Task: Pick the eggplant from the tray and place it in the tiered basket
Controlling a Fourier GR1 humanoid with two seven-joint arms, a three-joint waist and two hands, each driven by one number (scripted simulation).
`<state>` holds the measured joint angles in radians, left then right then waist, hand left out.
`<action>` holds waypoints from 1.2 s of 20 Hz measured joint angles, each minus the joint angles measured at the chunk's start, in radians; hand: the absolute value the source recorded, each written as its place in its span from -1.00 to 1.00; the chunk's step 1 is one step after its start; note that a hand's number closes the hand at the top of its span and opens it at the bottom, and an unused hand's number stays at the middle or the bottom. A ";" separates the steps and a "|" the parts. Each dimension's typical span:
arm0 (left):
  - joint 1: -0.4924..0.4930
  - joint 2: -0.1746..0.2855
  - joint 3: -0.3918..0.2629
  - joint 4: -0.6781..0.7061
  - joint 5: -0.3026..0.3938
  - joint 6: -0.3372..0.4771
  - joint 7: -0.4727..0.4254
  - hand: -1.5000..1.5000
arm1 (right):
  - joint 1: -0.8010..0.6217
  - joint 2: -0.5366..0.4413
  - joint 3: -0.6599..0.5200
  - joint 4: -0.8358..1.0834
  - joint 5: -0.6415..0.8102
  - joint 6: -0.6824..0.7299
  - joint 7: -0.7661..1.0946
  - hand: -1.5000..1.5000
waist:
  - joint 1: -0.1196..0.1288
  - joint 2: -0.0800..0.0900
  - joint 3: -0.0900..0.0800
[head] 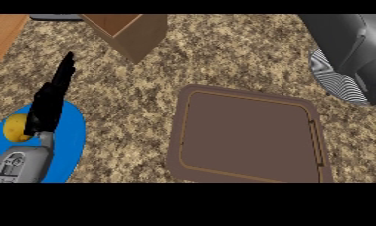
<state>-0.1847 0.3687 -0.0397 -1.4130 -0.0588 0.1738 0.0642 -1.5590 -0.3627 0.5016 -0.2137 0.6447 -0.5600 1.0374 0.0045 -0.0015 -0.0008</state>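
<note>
Head view: a brown tray [177,135] with rounded corners lies flat on the speckled counter [140,100], right of the middle, and only its plain brown floor shows. Where the eggplant is I cannot tell. At the right edge hangs the dark grey right hand, cut off by the frame, over a striped mesh basket; its inside is hidden. An open wooden box [132,33] sits at the top, well apart from the tray. At the lower left a blue plate [70,140] carries a yellow round thing [15,128]. The left hand [50,101] hangs above that plate, fingers straight and pointing away from the robot, holding nothing, partly covering the yellow thing.
</note>
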 measured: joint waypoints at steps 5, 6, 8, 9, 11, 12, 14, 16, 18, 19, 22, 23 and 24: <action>0.018 -0.016 -0.002 -0.003 -0.017 0.005 -0.010 0.00 | 0.041 -0.059 -0.033 -0.031 -0.008 0.021 -0.046 1.00 | -0.001 0.000 0.000; 0.022 -0.022 -0.003 0.002 -0.018 0.006 -0.018 0.00 | 0.050 -0.078 -0.038 -0.035 -0.009 0.033 -0.063 1.00 | -0.001 0.001 0.000; 0.023 -0.019 -0.001 -0.016 -0.014 -0.004 -0.004 0.00 | 0.073 -0.110 -0.039 -0.029 -0.002 0.049 -0.090 1.00 | 0.002 0.002 0.000; 0.021 -0.023 -0.002 -0.018 -0.018 -0.001 0.000 0.00 | 0.085 -0.116 -0.032 -0.020 0.010 0.054 -0.095 1.00 | 0.003 0.003 0.001; 0.022 -0.027 -0.003 -0.022 -0.019 -0.004 0.000 0.00 | 0.095 -0.141 -0.017 0.005 0.035 0.078 -0.101 1.00 | 0.007 0.005 0.001; 0.023 -0.023 0.003 -0.019 -0.017 -0.008 -0.005 0.00 | 0.094 -0.152 -0.007 0.019 0.048 0.095 -0.100 1.00 | 0.008 0.005 0.000; 0.030 -0.018 0.008 -0.021 -0.014 -0.016 -0.009 0.00 | 0.094 -0.174 0.018 0.046 0.080 0.139 -0.095 1.00 | 0.009 0.005 0.000; 0.028 -0.016 0.012 -0.023 -0.011 -0.021 -0.006 0.00 | 0.095 -0.204 0.036 0.064 0.104 0.181 -0.098 1.00 | 0.007 0.004 0.000; 0.024 -0.014 0.021 -0.020 -0.010 -0.025 -0.007 0.00 | 0.112 -0.224 0.044 0.076 0.122 0.196 -0.104 1.00 | 0.007 0.004 0.000; 0.017 -0.017 0.021 -0.013 -0.011 -0.027 -0.009 0.00 | 0.118 -0.238 0.044 0.077 0.127 0.204 -0.113 1.00 | 0.006 0.005 0.000; 0.026 -0.022 0.021 -0.029 -0.019 -0.026 -0.001 0.00 | 0.153 -0.285 0.030 0.065 0.126 0.219 -0.157 1.00 | 0.003 0.003 0.001; 0.024 -0.024 0.022 -0.027 -0.022 -0.025 0.000 0.00 | 0.161 -0.294 0.022 0.054 0.123 0.232 -0.171 1.00 | 0.002 0.002 0.001; 0.027 -0.027 0.022 -0.025 -0.026 -0.025 -0.003 0.00 | 0.173 -0.304 0.013 0.041 0.118 0.240 -0.187 1.00 | 0.000 0.002 0.001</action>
<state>-0.1576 0.3413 -0.0173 -1.4377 -0.0847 0.1493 0.0611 -1.3858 -0.6663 0.5144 -0.1724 0.7629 -0.3202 0.8500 0.0044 0.0002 -0.0001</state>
